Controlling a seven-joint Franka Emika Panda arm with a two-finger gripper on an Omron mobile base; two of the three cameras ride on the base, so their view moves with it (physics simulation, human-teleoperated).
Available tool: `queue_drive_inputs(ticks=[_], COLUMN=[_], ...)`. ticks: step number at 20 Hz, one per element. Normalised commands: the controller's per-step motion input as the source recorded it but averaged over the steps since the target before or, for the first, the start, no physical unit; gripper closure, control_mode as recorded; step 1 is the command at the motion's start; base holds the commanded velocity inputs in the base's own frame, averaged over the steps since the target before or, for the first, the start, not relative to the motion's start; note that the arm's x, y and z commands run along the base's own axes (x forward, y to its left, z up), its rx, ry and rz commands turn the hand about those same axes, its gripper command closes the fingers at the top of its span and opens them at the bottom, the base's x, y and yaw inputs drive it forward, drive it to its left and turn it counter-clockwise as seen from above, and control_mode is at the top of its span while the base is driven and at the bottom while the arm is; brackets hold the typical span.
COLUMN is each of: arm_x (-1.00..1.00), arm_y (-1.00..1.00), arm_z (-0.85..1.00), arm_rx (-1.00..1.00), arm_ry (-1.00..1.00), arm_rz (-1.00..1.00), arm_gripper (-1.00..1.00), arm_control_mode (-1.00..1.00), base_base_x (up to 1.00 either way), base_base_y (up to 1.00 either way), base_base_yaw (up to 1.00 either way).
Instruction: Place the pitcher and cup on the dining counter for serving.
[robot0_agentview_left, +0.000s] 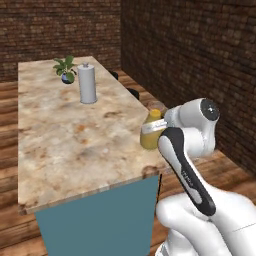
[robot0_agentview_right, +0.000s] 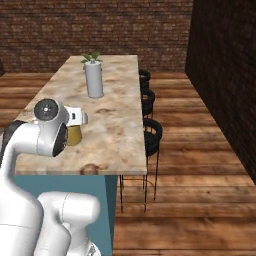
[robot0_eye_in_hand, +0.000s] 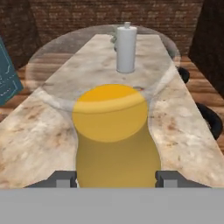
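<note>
**No readable text anywhere**

No words, brand names, numbers or signs can be read on anything here. The pitcher (robot0_eye_in_hand: 114, 131) is plain clear glass with yellow liquid inside and no label. The grey-white canister (robot0_agentview_left: 87, 84) further along the dining counter (robot0_agentview_left: 65, 145) is blank as well. The counter's marbled top carries only stone veining, and its teal side panels bear nothing written. The robot's arm shows faint small marks along its dark link in the left base view, too small and blurred to make out as letters.
</note>
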Motion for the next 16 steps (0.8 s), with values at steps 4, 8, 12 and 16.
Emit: queue_drive_inputs(ticks=[4,8,12,16], arm_x=[0.91,0.68,0.49,0.52], arm_y=[0.01,0.07,0.21,0.40], arm_z=[0.00,-0.15,-0.24,-0.27], arm_rx=[0.00,0.00,0.00,0.00], arm_ry=[0.26,0.12,0.00,0.00], arm_rz=[0.40,0.33,0.05,0.00], arm_gripper=[1.00,1.00,1.00,1.00], arm_control_mode=[-1.00,-1.00,-1.00,-1.00], base_base_x=[0.00,0.00,0.00,0.00], base_base_y=[0.00,0.00,0.00,0.00], base_base_yaw=[0.00,0.00,0.00,0.00])
